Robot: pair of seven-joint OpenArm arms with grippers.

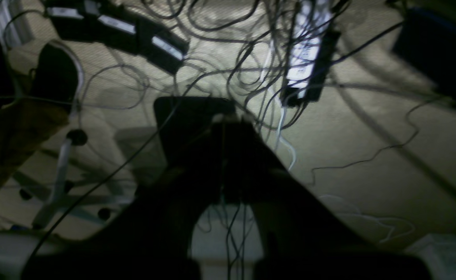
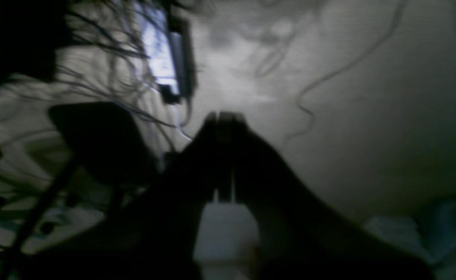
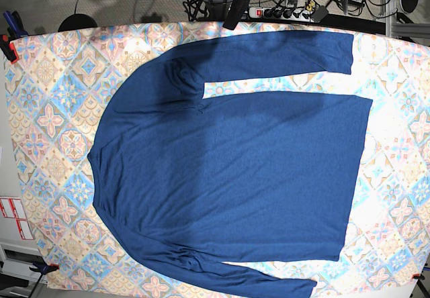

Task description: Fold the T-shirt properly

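Lying flat on the surface [image 3: 40, 110], the T-shirt [image 3: 235, 170] is a plain dark navy long-sleeved knit — thin, soft, matte, no print. It covers most of the middle of the patterned cloth, which shows pastel tile motifs in blue, pink and cream. Long axis runs left-right in the base view: rounded shoulder end at the left, straight hem edge at the right. One sleeve [image 3: 275, 53] runs along the top edge, cuff at the upper right; the other sleeve [image 3: 235, 281] runs along the bottom, cuff at the lower right. Fabric mostly smooth, slight bunching by the upper armpit.

Both grippers show at the top edge of the base view. Both wrist views are dim and blurred, looking at a pale carpeted floor [image 1: 368, 136] with tangled black cables [image 1: 220, 46] and power strips [image 1: 306, 58]. Left gripper [image 1: 228, 120] — fingers clenched together, nothing between them. Right gripper [image 2: 224, 116] — fingers pressed together too, holding nothing.
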